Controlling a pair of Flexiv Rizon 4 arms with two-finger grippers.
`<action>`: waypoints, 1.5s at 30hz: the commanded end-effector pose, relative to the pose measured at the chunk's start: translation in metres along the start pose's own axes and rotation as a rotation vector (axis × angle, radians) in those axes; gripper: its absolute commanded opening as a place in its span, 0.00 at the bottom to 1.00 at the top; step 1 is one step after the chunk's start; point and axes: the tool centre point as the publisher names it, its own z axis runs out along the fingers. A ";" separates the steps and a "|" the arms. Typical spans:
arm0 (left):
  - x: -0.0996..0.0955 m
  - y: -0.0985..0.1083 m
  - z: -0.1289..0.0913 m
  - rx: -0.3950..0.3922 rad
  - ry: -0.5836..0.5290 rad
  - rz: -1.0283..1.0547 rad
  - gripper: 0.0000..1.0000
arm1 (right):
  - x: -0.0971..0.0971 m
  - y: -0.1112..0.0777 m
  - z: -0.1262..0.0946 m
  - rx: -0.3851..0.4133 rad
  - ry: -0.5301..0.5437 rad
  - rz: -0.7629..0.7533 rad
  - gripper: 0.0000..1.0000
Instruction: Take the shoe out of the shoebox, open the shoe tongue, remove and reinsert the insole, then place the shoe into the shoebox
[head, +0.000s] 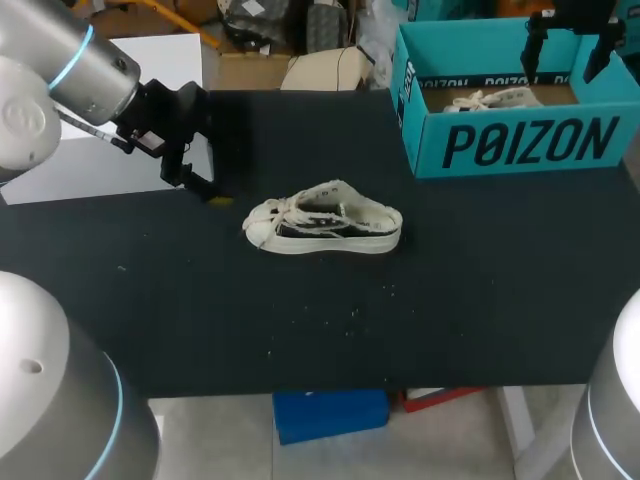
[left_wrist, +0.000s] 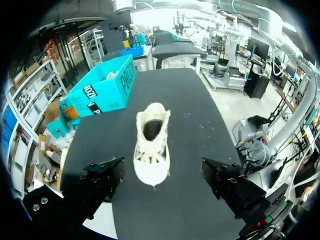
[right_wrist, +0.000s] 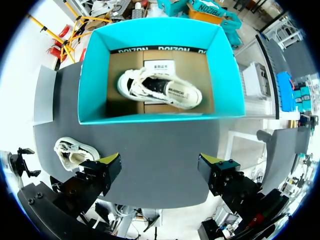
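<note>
The left gripper (left_wrist: 162, 164) hangs near the far left edge of the black table (head: 450, 320). Its jaws are spread wide and hold nothing. A white canvas lace-up sneaker (head: 325, 220) with a dark lining stands on its sole mid-table, toe toward that gripper and a little apart from it. It is well away from every table edge and from the box. Pale specks (head: 350, 310) dot the cloth just nearer than the shoe.

At the far right corner stands an open teal cardboard shoebox (head: 520, 145), with large dark lettering on its near wall. Inside lies a second white sneaker (right_wrist: 160, 89) and a small white printed label (right_wrist: 160, 65), too small to read. The right gripper (right_wrist: 159, 160) hovers above the box with its jaws wide apart and nothing in them.
</note>
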 end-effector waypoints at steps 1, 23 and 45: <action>0.000 0.003 0.004 0.013 -0.007 0.002 1.00 | 0.000 0.000 0.000 0.000 0.000 0.000 1.00; 0.000 0.003 0.004 0.013 -0.007 0.002 1.00 | 0.171 -0.171 0.004 -0.184 -0.039 -1.430 1.00; 0.000 0.003 0.004 0.013 -0.007 0.002 1.00 | 0.244 -0.190 0.025 -0.423 0.107 -1.869 1.00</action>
